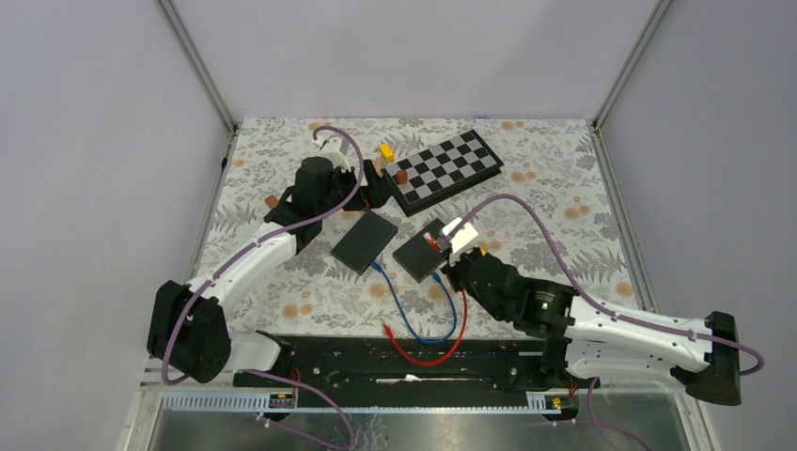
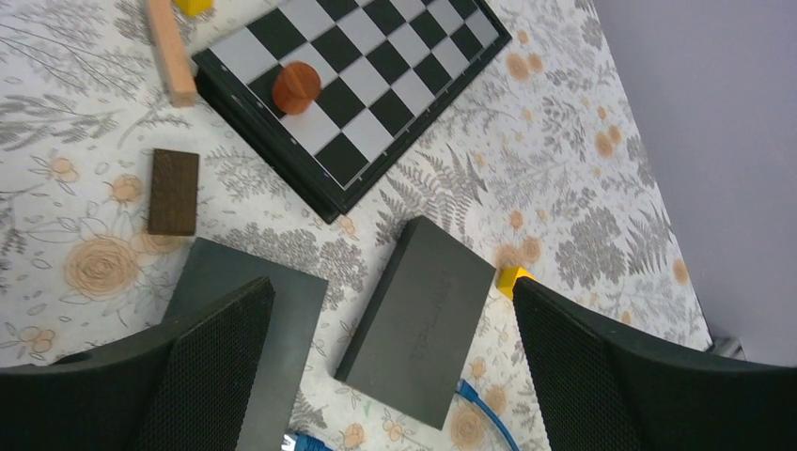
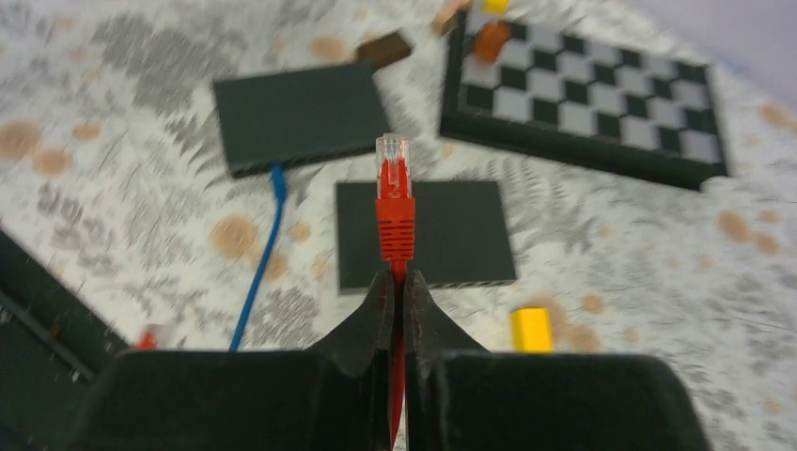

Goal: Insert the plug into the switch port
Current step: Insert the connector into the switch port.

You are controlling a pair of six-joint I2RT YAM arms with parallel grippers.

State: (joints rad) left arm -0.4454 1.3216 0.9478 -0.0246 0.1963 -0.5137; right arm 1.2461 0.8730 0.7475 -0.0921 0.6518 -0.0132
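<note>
Holding red plug (image 3: 394, 188) over a black switch (image 3: 451, 235).
Right gripper (image 3: 397, 282) clenched at the red plug's tail end; left gripper (image 2: 390, 296) spread wide, grasping nothing.

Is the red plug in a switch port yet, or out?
Out. The red plug juts from the shut right claw, clear tip in open air above the nearer black switch, in no port.

On the table (image 1: 564, 188), the left switch (image 1: 365, 241) lies just beside the right switch (image 1: 414, 258); the chessboard (image 1: 444, 169) sits behind both, and cables (image 1: 423, 362) trail in front of them.
</note>
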